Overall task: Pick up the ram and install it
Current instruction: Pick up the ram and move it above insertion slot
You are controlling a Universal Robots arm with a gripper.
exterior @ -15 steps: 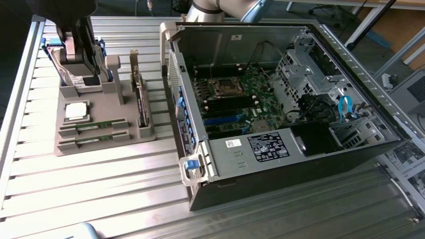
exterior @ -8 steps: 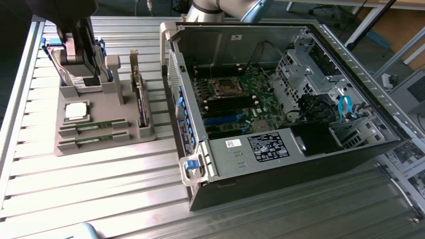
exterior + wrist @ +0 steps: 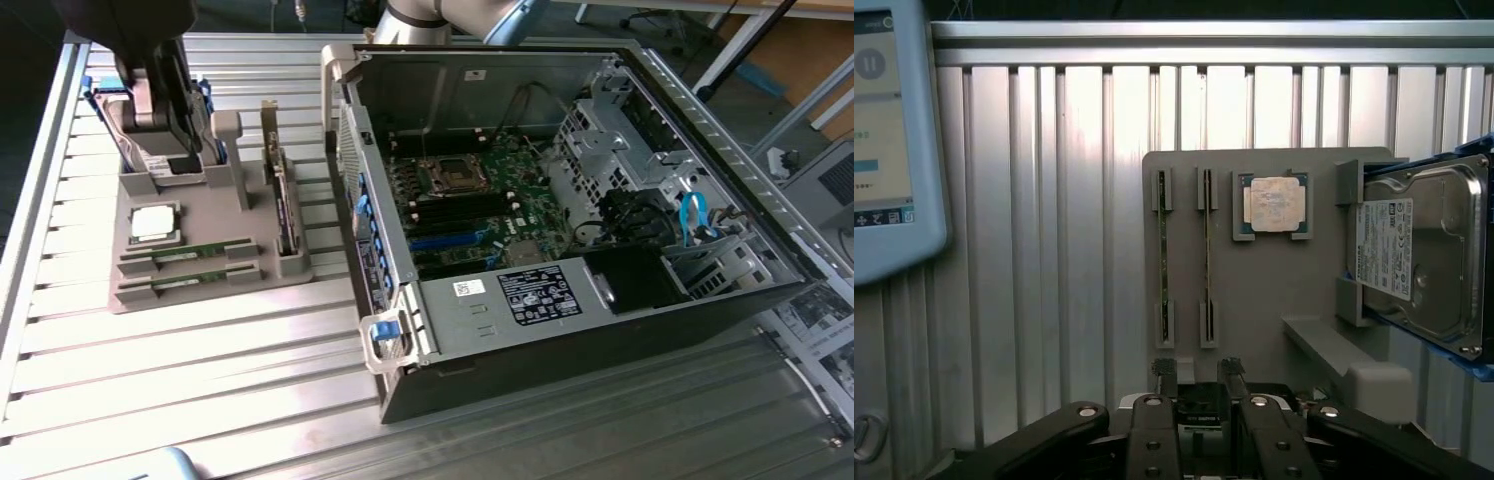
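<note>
Gripper [image 3: 160,140] hangs over the grey holder [image 3: 220,228] in the exterior view, with the ram [image 3: 187,253] slotted at its 6 o'clock and the open computer case [image 3: 534,200] at 3 o'clock. Seen from the wrist, its fingers [image 3: 1166,372] are partly open and empty, and the ram [image 3: 1206,262] sits in the holder beside a second stick [image 3: 1164,262].

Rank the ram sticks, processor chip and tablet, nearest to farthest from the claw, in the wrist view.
1. Ram sticks, slotted in the holder, right ahead of the claw.
2. Processor chip, in its pocket beside them.
3. Tablet, off the holder entirely.
</note>
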